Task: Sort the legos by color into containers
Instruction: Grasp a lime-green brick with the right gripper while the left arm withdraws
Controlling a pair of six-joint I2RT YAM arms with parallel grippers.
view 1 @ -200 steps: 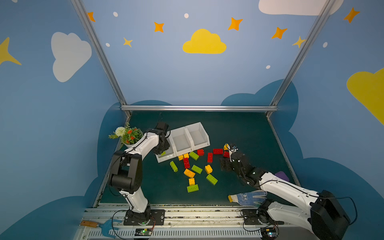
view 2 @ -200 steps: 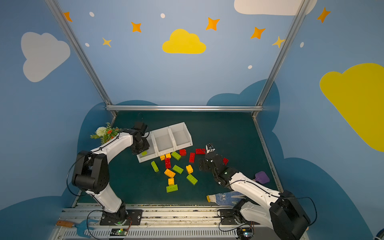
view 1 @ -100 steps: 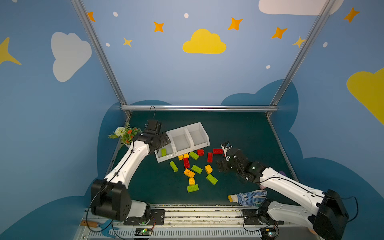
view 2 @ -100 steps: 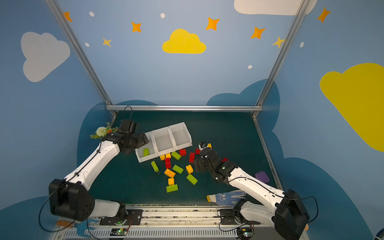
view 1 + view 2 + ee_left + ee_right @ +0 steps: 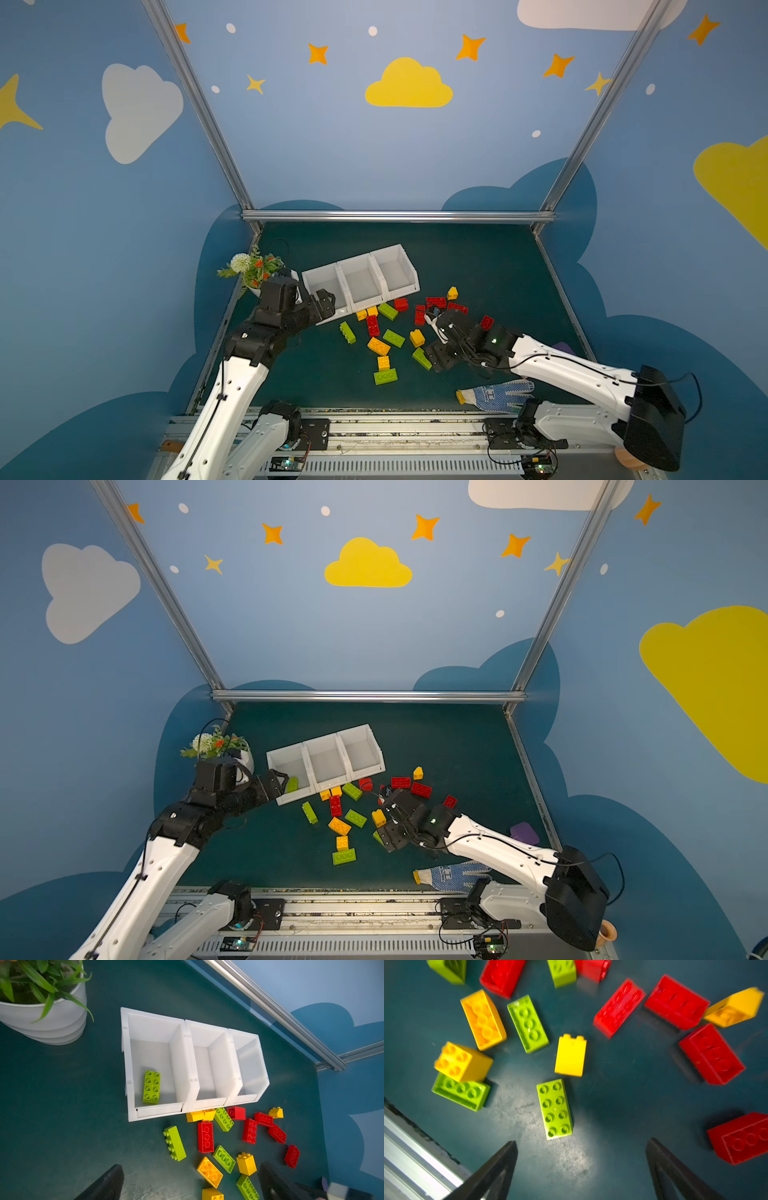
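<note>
On the left half of the dark green tabletop [image 5: 478, 257], the containers [image 5: 343, 284] [image 5: 308, 763] [image 5: 183, 1059] stand as three white bins joined in a slanted row. Their end bin is close to the white flower pot [image 5: 248, 763] [image 5: 52, 1022] at the left edge. One lime green brick [image 5: 151, 1087] [image 5: 292, 784] lies flat, studs up, on the floor of that end bin, near its front wall.

The left gripper [image 5: 327, 300] [image 5: 277, 781] [image 5: 191, 1165] hangs by the near-left corner of the row, its fingers spread wide with nothing between them.

The loose legos [image 5: 393, 338] [image 5: 355, 818] are scattered over the middle of the tabletop, from just beside the bins' front walls toward the near edge. The green and yellow-orange ones are mixed, and the red ones lie mostly on the right.

The right gripper [image 5: 436, 340] [image 5: 388, 818] [image 5: 582, 1141] sits low over the right side of this scatter, jaws wide apart and empty. In its wrist view an eight-stud green brick [image 5: 554, 1108] [image 5: 422, 358] lies studs up just ahead of the gap. A yellow brick [image 5: 570, 1055] [image 5: 417, 337] lies on its side just beyond it.

A blue-dotted glove [image 5: 494, 392] [image 5: 453, 872] lies at the near edge, beside the right arm's base.
</note>
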